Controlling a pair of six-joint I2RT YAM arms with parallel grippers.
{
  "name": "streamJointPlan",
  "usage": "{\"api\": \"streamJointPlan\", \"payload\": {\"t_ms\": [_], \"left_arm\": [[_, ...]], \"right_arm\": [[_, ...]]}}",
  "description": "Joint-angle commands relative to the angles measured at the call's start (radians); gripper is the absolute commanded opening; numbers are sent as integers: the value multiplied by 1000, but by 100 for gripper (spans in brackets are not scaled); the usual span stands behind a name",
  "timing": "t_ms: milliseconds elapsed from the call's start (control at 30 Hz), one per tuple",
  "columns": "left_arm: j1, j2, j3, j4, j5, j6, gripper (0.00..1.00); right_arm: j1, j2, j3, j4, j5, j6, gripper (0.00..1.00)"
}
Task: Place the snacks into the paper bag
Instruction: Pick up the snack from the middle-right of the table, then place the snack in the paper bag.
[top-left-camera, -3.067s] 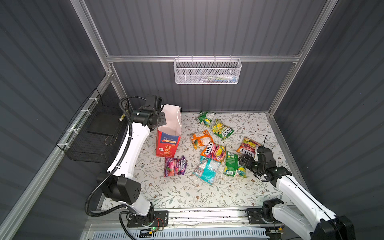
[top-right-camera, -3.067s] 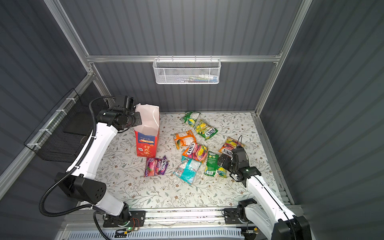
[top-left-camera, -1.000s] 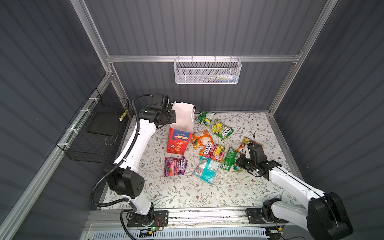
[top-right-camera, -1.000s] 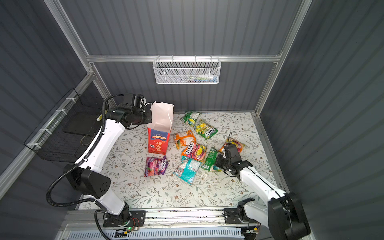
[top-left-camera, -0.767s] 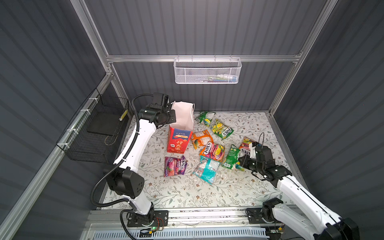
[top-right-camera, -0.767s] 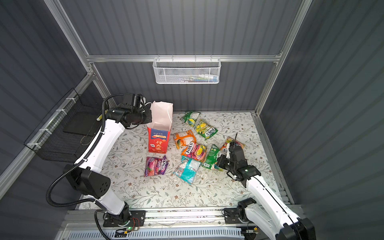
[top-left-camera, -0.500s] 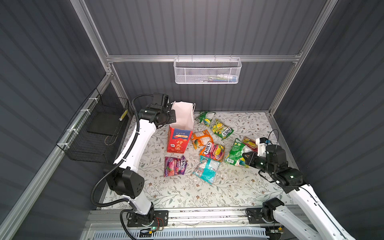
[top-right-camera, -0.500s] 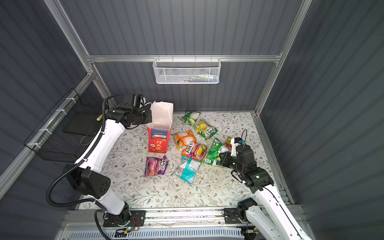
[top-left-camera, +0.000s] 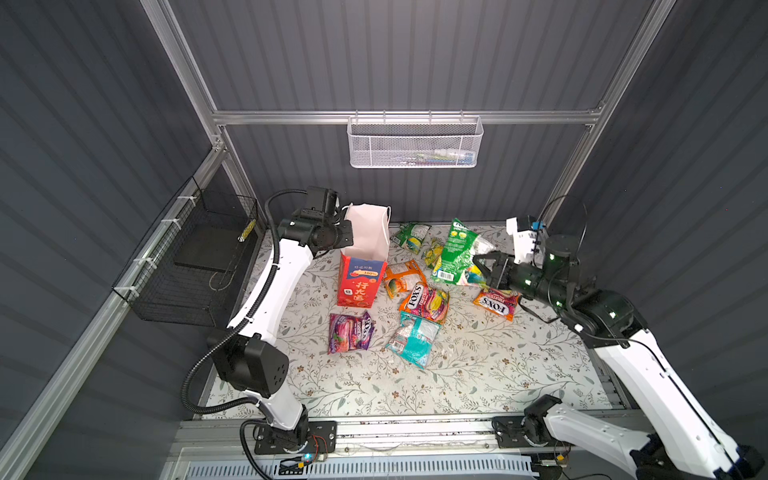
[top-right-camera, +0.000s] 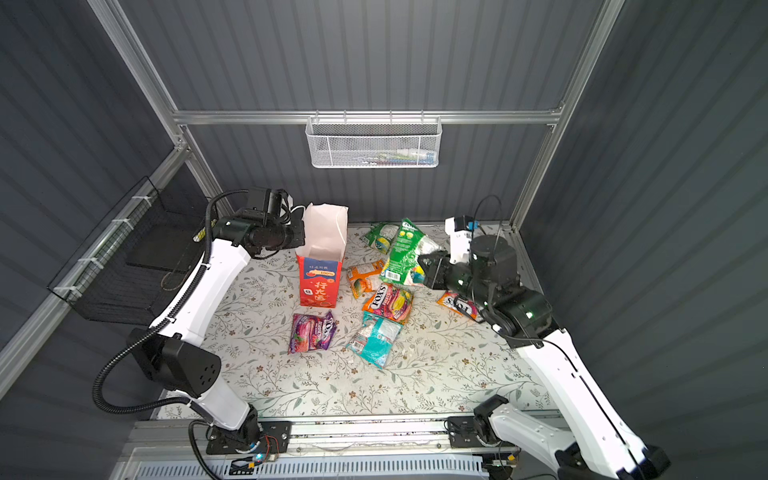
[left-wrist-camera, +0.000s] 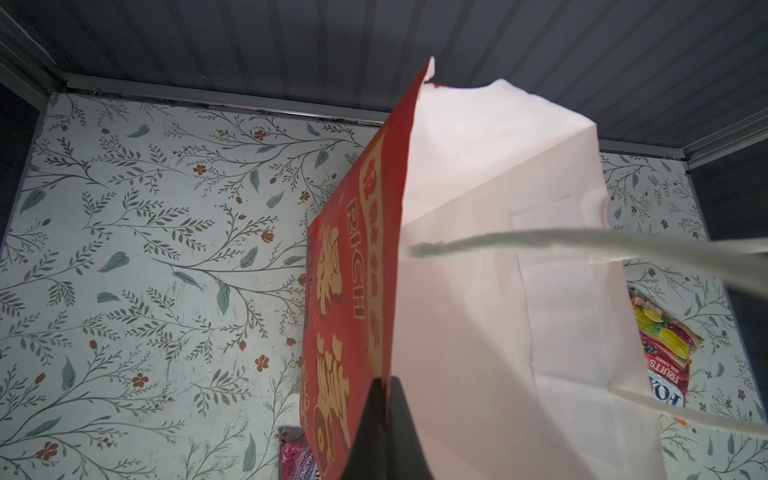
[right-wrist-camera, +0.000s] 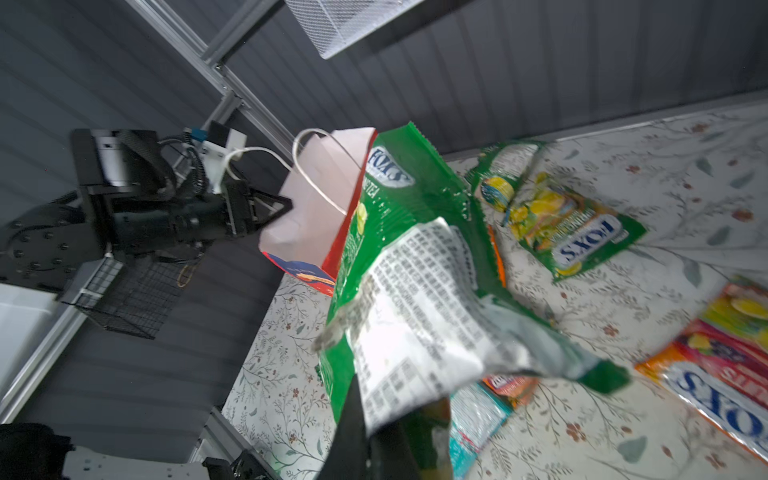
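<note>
Lifting off the tabletop (top-left-camera: 478, 374) within the last second, the green FOX'S packet (top-left-camera: 456, 253) now hangs right of centre, pinched by the right end effector (top-left-camera: 484, 269). The left end effector (left-wrist-camera: 383, 386), clamped on the rim of the red paper bag (top-left-camera: 359, 282), holds it upright left of centre; carrying the packet across likely comes next.

Both top views look down from high onto the whole bench (top-left-camera: 478, 374). The left wrist camera is very close to the paper bag (left-wrist-camera: 498, 291); the right wrist one sees it from farther.
</note>
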Motion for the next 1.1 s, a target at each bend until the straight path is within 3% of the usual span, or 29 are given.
{"api": "streamJointPlan", "payload": {"t_ms": [0, 267, 733, 1067], "left_arm": [[-1, -28, -9, 16, 32, -9, 0], [-2, -36, -22, 38, 85, -20, 0], [-1, -51, -33, 56, 120, -29, 0], [0, -54, -44, 68, 120, -43, 0]], "right_arm": [[66, 97, 138, 58, 12, -40, 0], [181, 388, 463, 65, 66, -75, 0], [213, 843, 945, -75, 132, -95, 0], [236, 904, 905, -154, 260, -110, 0]]}}
